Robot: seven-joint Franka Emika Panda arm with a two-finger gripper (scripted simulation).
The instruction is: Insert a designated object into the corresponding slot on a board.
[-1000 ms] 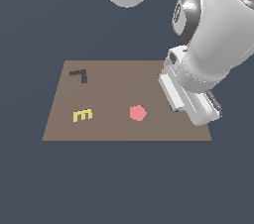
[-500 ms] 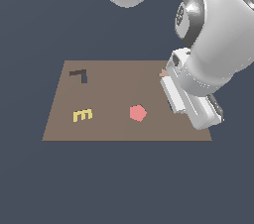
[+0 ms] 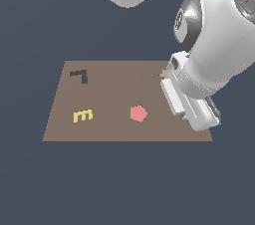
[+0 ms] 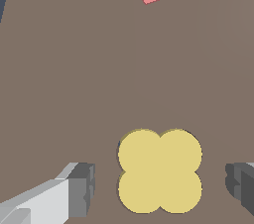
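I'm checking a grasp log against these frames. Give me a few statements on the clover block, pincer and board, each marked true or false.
1. The pincer is open, a finger on each side of the yellow clover block. True.
2. The block is lifted off the board. False: it lies flat on it.
3. A pink pentagon lies on the board. True.
4. The fingers are clamped on the block. False: gaps show on both sides.
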